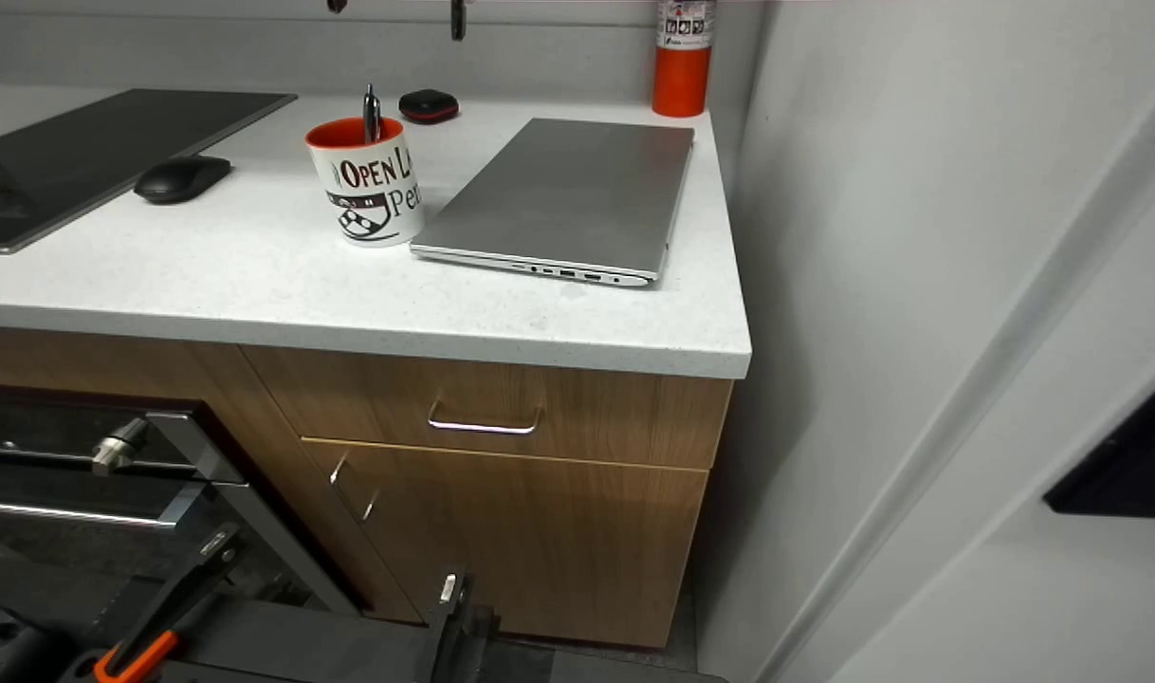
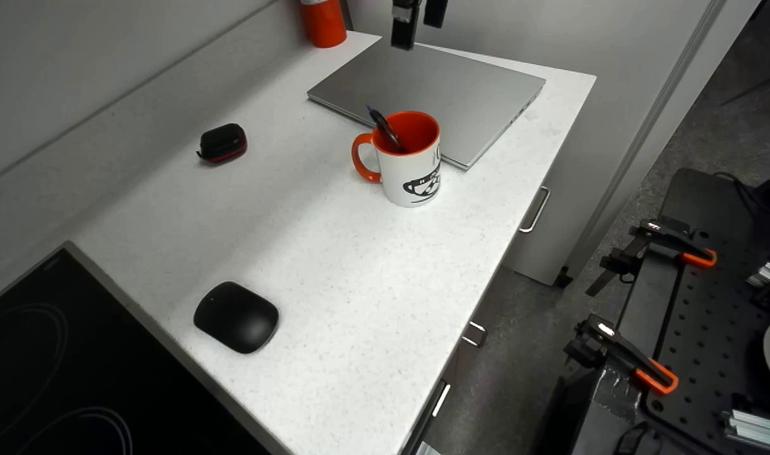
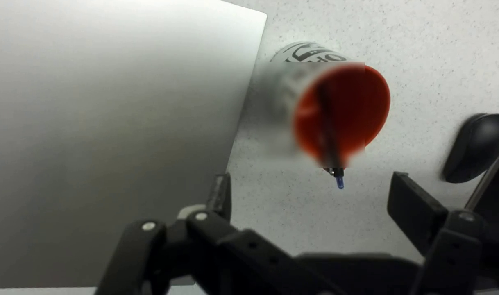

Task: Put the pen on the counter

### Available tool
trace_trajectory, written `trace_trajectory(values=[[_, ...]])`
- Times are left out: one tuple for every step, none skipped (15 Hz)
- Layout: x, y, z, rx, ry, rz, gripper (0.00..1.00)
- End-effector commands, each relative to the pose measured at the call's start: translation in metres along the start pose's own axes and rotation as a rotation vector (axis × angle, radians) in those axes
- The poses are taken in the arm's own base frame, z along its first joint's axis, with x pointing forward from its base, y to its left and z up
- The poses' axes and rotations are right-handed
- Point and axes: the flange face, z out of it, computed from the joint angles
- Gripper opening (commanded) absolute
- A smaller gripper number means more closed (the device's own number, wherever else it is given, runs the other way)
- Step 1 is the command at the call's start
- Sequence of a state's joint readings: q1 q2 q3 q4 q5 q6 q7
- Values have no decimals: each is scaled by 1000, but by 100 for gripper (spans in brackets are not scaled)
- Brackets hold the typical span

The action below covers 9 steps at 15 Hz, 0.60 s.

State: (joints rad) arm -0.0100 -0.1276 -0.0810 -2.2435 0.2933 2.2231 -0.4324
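The pen is a thin dark stick with a blue tip. It stands tilted inside a white mug with an orange-red inside, its upper end above the rim, in both exterior views (image 1: 371, 114) (image 2: 385, 128). In the wrist view the pen (image 3: 338, 174) leans over the mug's near rim; part of the mug (image 3: 366, 106) is blurred there. The mug (image 1: 369, 194) stands on the white counter (image 1: 208, 275), beside the laptop. My gripper (image 3: 309, 190) is open and empty, above the counter, with the pen's tip appearing between the fingers. Its fingertips show at the top edge of both exterior views (image 1: 397, 11) (image 2: 420, 22).
A closed grey laptop (image 1: 577, 194) lies beside the mug. A black mouse (image 2: 236, 317), a small black-red case (image 2: 222, 144) and a dark cooktop (image 1: 113, 142) are on the counter. A red cylinder (image 1: 682, 81) stands in the back corner, near the side wall (image 1: 919, 237).
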Motion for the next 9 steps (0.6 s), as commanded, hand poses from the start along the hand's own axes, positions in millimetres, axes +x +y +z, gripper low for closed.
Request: trace_trajectory(values=[[5,-13,13,-14,55,-6,100],[5,-15,16,-22,55,-10,100],[3,-18,18,-23,55,-18,100],[3,-22,20,-27,68,-21,100],[2,-25,24,-33,77,-26,100],[2,-29,28,-32,80,-31,100],[2,-33,32,-33,81,-35,100],[1,-36,37,-36,81,-43,100],[1,-40,40,-34,82,-48,100]])
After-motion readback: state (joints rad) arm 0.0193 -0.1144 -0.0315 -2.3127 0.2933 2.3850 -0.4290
